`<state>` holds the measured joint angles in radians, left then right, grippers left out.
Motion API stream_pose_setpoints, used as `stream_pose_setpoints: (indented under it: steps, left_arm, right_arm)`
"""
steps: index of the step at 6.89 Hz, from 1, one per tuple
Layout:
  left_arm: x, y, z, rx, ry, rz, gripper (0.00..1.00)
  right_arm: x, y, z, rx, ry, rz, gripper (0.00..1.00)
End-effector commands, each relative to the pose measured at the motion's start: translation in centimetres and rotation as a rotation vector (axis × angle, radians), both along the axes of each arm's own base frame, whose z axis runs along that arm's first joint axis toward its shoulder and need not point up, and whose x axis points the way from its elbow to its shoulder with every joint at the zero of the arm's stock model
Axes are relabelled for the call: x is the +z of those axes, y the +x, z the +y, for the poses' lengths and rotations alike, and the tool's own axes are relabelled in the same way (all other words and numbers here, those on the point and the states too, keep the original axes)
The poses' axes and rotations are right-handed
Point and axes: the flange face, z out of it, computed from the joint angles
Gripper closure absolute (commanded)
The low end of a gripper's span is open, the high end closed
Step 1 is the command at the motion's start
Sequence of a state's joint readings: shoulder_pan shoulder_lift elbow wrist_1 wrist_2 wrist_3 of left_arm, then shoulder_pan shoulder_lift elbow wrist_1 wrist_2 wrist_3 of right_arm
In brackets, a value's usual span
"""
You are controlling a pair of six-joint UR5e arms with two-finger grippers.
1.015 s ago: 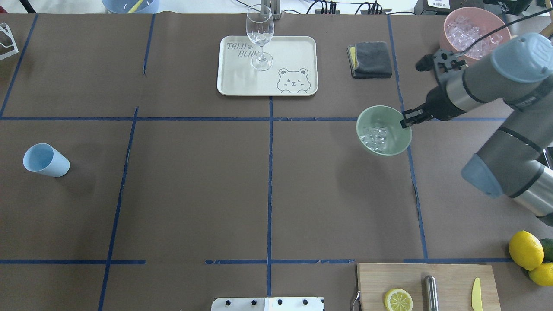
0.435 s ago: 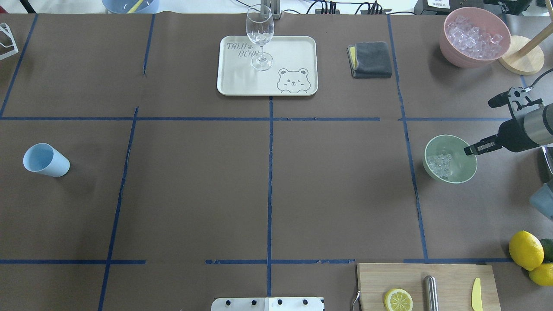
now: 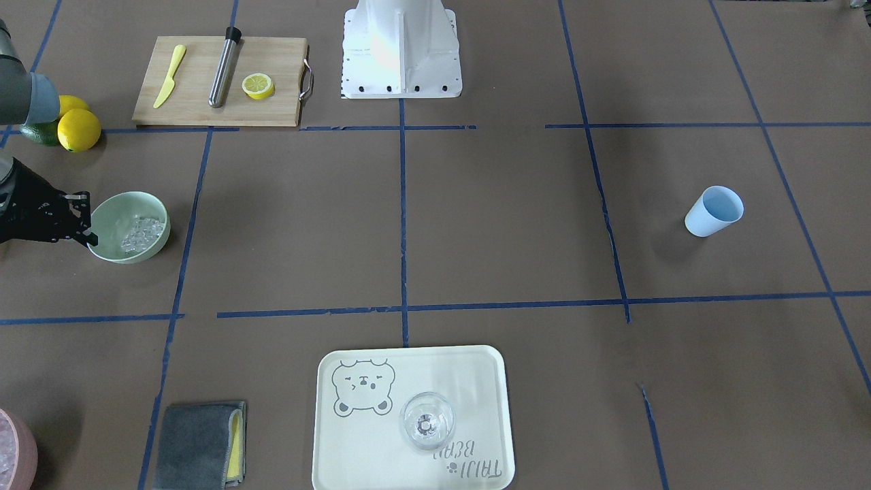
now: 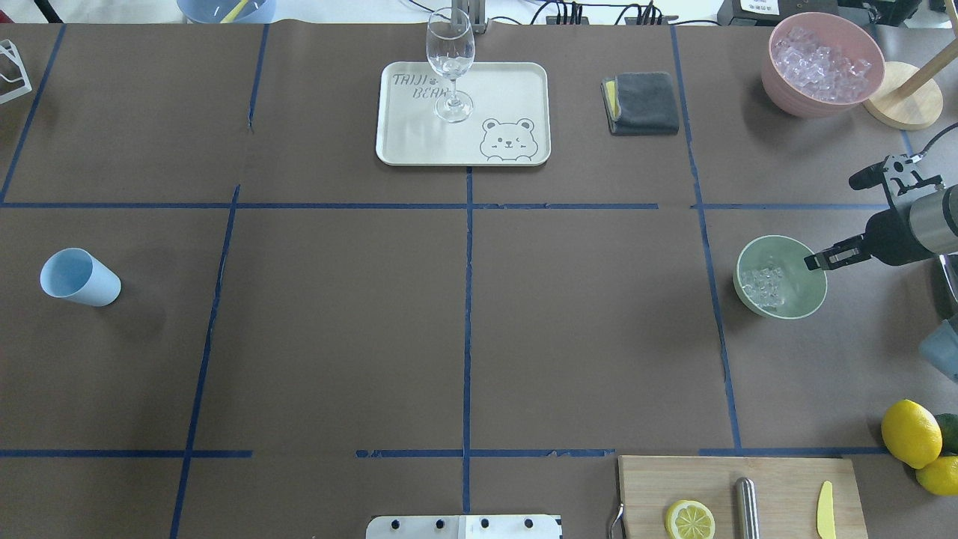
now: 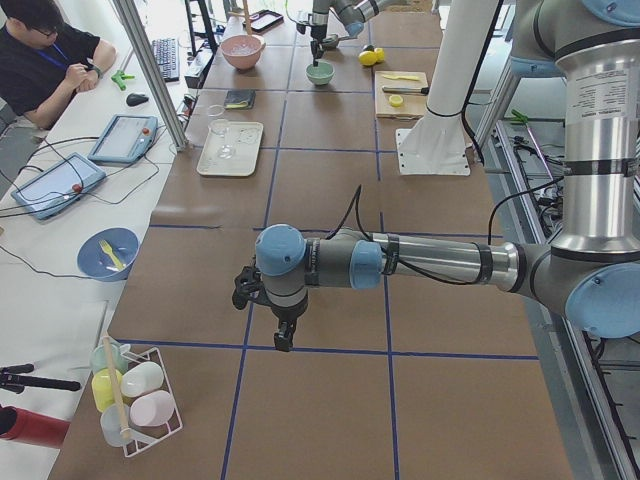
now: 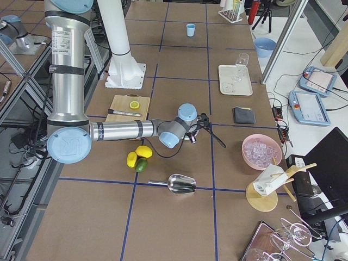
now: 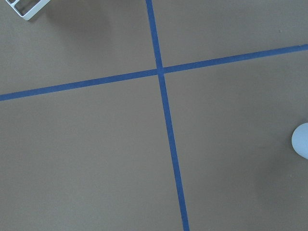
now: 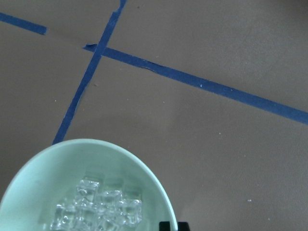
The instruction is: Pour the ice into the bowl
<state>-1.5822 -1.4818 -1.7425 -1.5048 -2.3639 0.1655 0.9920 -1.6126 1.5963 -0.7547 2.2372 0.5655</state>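
Note:
The pale mint-green bowl (image 4: 802, 290) sits at the right side of the table with a handful of clear ice cubes (image 4: 762, 287) inside. My right gripper (image 4: 816, 260) is shut on the bowl's right rim. In the front view the bowl (image 3: 117, 209), the ice (image 3: 141, 233) and the right gripper (image 3: 85, 219) show at the left. The right wrist view looks down into the bowl (image 8: 57, 168) onto the ice (image 8: 98, 211). My left gripper (image 5: 284, 338) shows only in the left side view, over bare table; I cannot tell whether it is open.
A light blue cup (image 4: 78, 277) stands far left. A pink container of ice (image 4: 822, 64) is at the back right beside a wooden stand (image 4: 902, 96). A wine glass (image 4: 450, 64) stands on a tray (image 4: 516, 82). A grey cloth (image 4: 642, 102), a cutting board (image 4: 778, 486) and lemons (image 4: 909, 433) are also there.
My right gripper carried the bowl with the ice to the right and toward the robot's side. In the last half second it barely moved.

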Motion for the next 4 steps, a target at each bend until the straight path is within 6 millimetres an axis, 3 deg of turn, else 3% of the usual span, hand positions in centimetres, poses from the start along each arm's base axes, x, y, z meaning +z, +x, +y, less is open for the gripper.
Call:
stream_pose_setpoints:
  steps: [1,2,4]
  left_arm:
    - [-0.1,0.0,0.0,-0.001,0.002,0.0,0.0]
    - [-0.1,0.0,0.0,-0.001,0.0,-0.002,0.0]
    - [0.1,0.0,0.1,-0.001,-0.001,0.0,0.0]
  right_arm:
    - [-0.2,4.6,-2.0,0.098,-0.001,0.008,0.0]
    - [0.7,9.4,-3.2,0.164,-0.05,0.045,0.0]
    - [3.8,20.0,-4.4,0.122,0.009,0.197,0.0]
